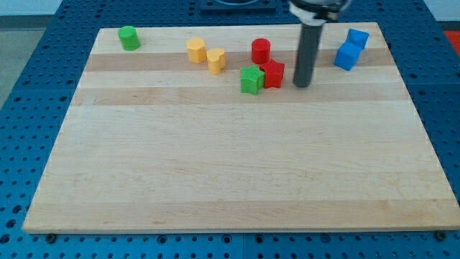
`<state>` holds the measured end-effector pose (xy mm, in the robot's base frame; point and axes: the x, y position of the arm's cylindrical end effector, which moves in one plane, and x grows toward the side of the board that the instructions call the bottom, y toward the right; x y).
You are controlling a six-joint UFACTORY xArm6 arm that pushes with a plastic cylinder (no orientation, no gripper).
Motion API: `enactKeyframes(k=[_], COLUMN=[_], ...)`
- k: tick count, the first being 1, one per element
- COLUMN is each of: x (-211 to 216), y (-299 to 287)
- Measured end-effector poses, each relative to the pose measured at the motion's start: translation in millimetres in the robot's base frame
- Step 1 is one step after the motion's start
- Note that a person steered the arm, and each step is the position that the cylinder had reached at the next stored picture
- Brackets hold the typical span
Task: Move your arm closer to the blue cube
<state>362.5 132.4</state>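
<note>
The blue cube [346,56] sits near the board's top right, with a second blue block [357,38] touching it just above and to the right. My tip [302,85] rests on the board to the left of and slightly below the blue cube, about a block's width and a half away. A red star-shaped block [272,73] lies just left of my tip, touching a green star-shaped block [251,80].
A red cylinder [261,50] stands above the red star. Two yellow blocks [196,50] [216,60] lie at top centre-left. A green cylinder [129,37] is at the top left corner. The wooden board [237,173] sits on a blue pegboard table.
</note>
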Motion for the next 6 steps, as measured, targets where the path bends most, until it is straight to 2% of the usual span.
enactKeyframes(k=[2, 3, 6], x=[-3.2, -15.8, -35.4], y=[124.5, 143.9, 105.8])
